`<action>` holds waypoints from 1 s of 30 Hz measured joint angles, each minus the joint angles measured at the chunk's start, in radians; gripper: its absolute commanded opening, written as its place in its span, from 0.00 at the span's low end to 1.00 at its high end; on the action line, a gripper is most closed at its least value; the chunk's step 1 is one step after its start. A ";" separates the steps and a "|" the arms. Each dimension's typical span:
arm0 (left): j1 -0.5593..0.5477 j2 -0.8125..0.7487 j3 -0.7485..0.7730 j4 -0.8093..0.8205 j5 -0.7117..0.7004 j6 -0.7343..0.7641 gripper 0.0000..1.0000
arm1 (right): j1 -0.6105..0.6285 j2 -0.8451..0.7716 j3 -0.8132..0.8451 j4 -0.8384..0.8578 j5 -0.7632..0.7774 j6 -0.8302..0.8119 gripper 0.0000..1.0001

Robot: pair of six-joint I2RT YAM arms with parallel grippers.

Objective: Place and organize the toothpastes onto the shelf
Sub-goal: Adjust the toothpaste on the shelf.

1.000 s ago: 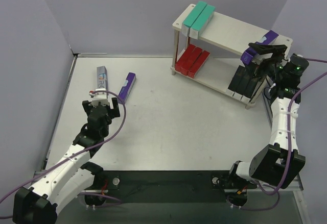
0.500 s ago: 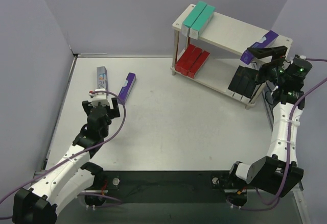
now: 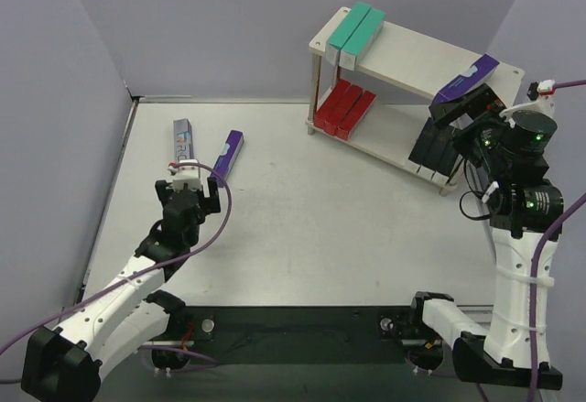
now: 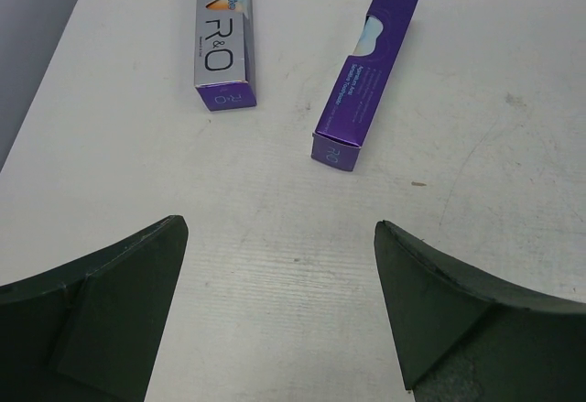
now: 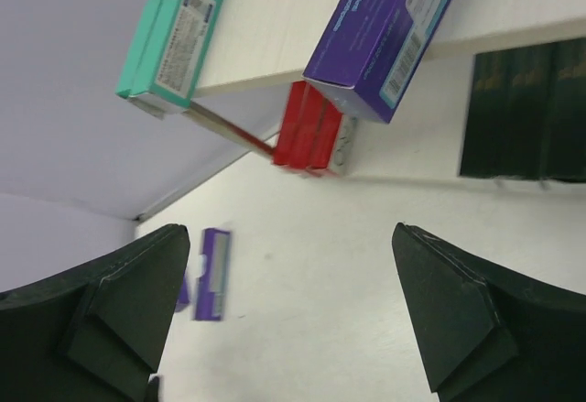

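The shelf stands at the back right. Its top board carries two teal toothpastes at the left end and a purple one at the right end, overhanging the edge. Red cartons and black cartons lie on the lower board. My right gripper hangs open and empty just in front of the purple carton. A silver carton and a purple carton lie on the table. My left gripper is open a little short of them.
Grey walls close in the table on the left and behind. The shelf's thin wooden legs stand at its corners. The right arm's purple cable loops by the shelf's right end.
The right gripper has opened, left the purple carton on the top board, and drawn back and upward. The left gripper has crept slightly toward the two cartons.
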 measured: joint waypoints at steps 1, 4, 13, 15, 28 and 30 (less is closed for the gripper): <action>-0.003 0.000 0.000 0.000 0.000 0.000 0.95 | 0.046 0.006 0.021 -0.010 0.078 -0.046 1.00; -0.008 0.000 0.000 0.000 0.000 0.000 0.95 | 0.185 0.047 0.094 -0.043 0.295 -0.159 1.00; -0.022 -0.027 0.000 0.000 0.000 -0.001 0.95 | 0.366 0.307 0.291 -0.056 0.771 -0.389 1.00; -0.027 -0.038 0.000 0.000 0.000 -0.001 0.95 | 0.370 0.352 0.304 -0.060 0.811 -0.406 1.00; -0.065 -0.069 0.000 0.002 0.003 0.000 0.95 | 0.368 0.482 0.393 -0.083 0.901 -0.443 0.80; -0.071 -0.071 0.000 0.003 0.003 0.000 0.95 | 0.362 0.485 0.393 -0.084 0.900 -0.443 0.74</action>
